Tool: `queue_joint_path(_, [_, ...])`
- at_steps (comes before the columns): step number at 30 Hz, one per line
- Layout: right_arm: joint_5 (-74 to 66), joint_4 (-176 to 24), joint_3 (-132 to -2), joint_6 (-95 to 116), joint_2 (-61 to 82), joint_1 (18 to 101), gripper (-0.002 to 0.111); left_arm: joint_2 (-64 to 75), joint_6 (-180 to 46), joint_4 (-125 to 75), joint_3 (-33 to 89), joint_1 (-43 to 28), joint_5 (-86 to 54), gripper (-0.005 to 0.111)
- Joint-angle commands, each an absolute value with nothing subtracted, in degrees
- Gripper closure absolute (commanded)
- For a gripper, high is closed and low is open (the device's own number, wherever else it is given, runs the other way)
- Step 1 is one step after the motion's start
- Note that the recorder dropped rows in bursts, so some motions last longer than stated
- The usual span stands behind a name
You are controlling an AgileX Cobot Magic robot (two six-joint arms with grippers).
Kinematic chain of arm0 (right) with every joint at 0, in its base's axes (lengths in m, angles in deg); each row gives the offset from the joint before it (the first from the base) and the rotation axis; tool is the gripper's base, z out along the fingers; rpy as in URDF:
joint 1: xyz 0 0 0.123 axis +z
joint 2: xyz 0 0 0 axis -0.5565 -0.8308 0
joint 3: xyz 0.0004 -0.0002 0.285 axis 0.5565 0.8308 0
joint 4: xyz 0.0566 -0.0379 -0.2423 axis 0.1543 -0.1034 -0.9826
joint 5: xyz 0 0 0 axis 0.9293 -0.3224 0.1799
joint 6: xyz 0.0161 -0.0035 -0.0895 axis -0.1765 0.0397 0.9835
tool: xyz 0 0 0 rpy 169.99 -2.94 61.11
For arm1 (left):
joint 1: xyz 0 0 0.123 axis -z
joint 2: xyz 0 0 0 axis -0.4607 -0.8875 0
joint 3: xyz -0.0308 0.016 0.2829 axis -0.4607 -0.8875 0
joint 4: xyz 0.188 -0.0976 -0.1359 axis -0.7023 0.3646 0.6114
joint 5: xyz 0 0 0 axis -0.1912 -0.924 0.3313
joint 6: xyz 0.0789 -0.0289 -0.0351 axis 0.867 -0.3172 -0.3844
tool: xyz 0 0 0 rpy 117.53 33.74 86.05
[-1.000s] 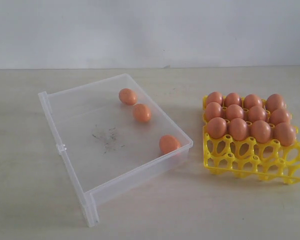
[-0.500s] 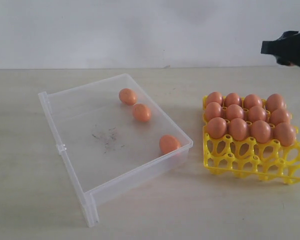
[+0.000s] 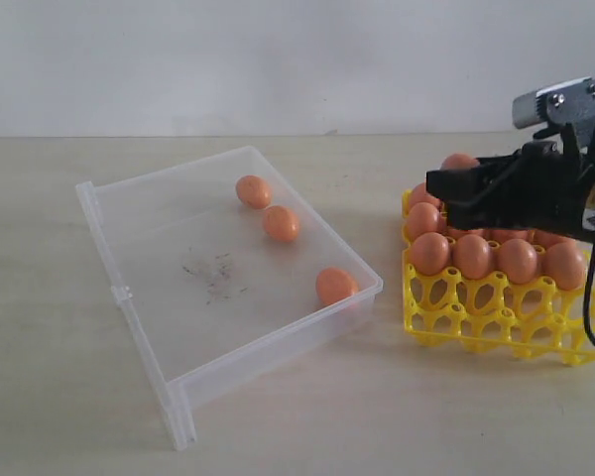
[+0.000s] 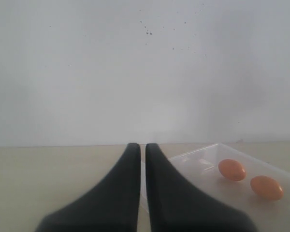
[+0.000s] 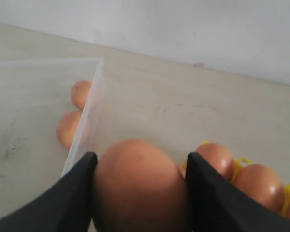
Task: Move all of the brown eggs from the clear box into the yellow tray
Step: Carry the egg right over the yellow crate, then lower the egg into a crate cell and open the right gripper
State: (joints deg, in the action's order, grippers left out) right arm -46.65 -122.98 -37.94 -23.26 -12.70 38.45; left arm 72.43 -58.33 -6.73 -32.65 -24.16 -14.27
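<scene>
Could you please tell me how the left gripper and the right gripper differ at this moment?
The left gripper has its jaws closed together on nothing, whereas the right gripper has its jaws spread around a brown egg. The left gripper is absent from the exterior view, while the right gripper shows there near the yellow tray. Both have dark tapered fingers.

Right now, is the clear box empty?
Not empty: three brown eggs lie on the floor of the clear box, all near one long wall.
</scene>
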Motion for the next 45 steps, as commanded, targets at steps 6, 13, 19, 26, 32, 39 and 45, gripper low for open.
queue_joint_path(6, [-62.4, -144.6, -36.4, -33.2, -16.2, 33.8, 0.109, 72.2, -58.1, -6.5, -32.5, -24.0, -13.4, 0.103])
queue_joint_path(13, [-60.3, -157.5, -36.3, -39.4, -16.2, 32.0, 0.109, 72.2, -58.1, -6.5, -32.5, -24.0, -13.4, 0.103])
queue_joint_path(19, [-59.7, -155.9, -35.2, -35.6, -19.0, 32.0, 0.109, 72.2, -58.1, -6.5, -32.5, -24.0, -13.4, 0.103])
queue_joint_path(26, [-63.6, -149.4, -35.3, -27.8, -26.7, 32.0, 0.109, 72.2, -58.1, -6.5, -32.5, -24.0, -13.4, 0.103])
queue_joint_path(32, [-66.0, -143.4, -35.3, -22.0, -28.9, 32.0, 0.109, 72.2, -58.1, -6.5, -32.5, -24.0, -13.4, 0.103])
queue_joint_path(39, [-63.2, -141.2, -35.4, -20.3, -29.2, 32.0, 0.109, 72.2, -58.1, -6.5, -32.5, -24.0, -13.4, 0.103])
queue_joint_path(45, [-63.7, -142.4, -37.2, -22.2, -29.2, 32.3, 0.109, 72.2, -58.1, -6.5, -32.5, -24.0, -13.4, 0.103])
